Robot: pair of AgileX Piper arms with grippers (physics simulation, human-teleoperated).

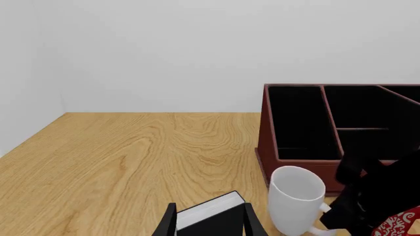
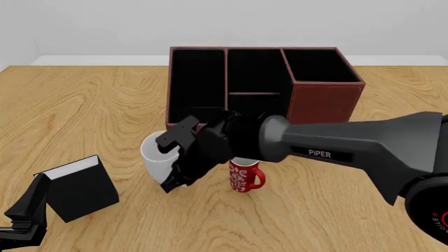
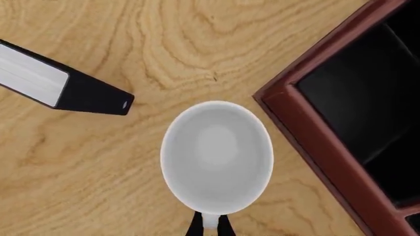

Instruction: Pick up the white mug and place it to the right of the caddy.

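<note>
The white mug (image 2: pixel 149 156) stands upright just in front of the caddy's (image 2: pixel 326 100) left end. In the right wrist view I look straight down into the mug (image 3: pixel 217 152), with the caddy's rim (image 3: pixel 308 128) beside it. My right gripper (image 3: pixel 210 228) is shut on the mug's handle, its fingers close on either side; in the front view the gripper (image 2: pixel 171 182) covers the mug's right side. My left gripper (image 2: pixel 27 207) is open and empty at the near left. In the left wrist view the mug (image 1: pixel 295 201) stands before the caddy (image 1: pixel 269 137).
A red patterned mug (image 2: pixel 243 177) stands right of the white mug, under my right arm. A black book with white pages (image 2: pixel 78 189) stands just ahead of my left gripper (image 1: pixel 210 223). Bare wooden table lies right of the caddy.
</note>
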